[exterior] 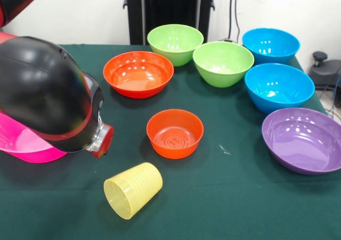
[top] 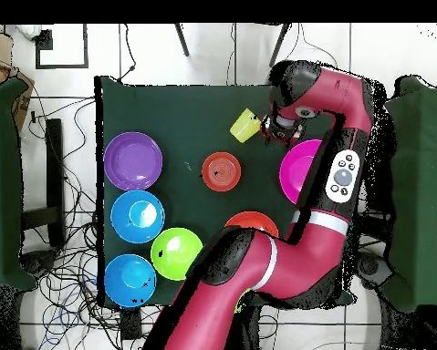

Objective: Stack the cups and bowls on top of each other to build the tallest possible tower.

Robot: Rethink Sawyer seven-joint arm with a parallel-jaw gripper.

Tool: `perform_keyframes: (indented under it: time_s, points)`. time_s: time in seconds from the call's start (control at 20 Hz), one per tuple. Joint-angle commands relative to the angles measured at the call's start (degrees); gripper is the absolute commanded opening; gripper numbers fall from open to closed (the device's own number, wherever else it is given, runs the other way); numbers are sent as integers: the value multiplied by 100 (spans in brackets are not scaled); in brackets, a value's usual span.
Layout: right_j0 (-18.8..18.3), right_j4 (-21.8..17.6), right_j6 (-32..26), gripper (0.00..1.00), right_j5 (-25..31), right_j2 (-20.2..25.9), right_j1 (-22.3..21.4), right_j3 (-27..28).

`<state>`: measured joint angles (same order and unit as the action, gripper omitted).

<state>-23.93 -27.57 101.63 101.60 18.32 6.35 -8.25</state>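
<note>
tumbler (exterior: 133,190) lies on its side near a bench (exterior: 224,197) edge, beside the gripper (exterior: 101,140), which is open and empty; a nudge may roll it off.

Yellow cup (exterior: 133,190) lies on its side, mouth toward the camera, just beside the pincer (top: 269,128). Small orange bowl (exterior: 175,133) upright, near it. Pink bowl (exterior: 21,142) close by, under the arm. Large orange bowl (exterior: 138,73), two green bowls (exterior: 175,43) (exterior: 223,63), two blue bowls (exterior: 270,45) (exterior: 279,87), and purple bowl (exterior: 303,139) all upright, unstacked, well apart from it.
</note>
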Motion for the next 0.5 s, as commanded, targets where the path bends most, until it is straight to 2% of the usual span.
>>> perform_keyframes:
  time_s: [0.05,0.2,0.5]
  points:
    - [35,-993,-2027,100,492,1029,100,71]
    - [10,-1171,-1987,100,366,1260,68,17]
    - [-13,-1779,-1537,100,260,2085,22,-14]
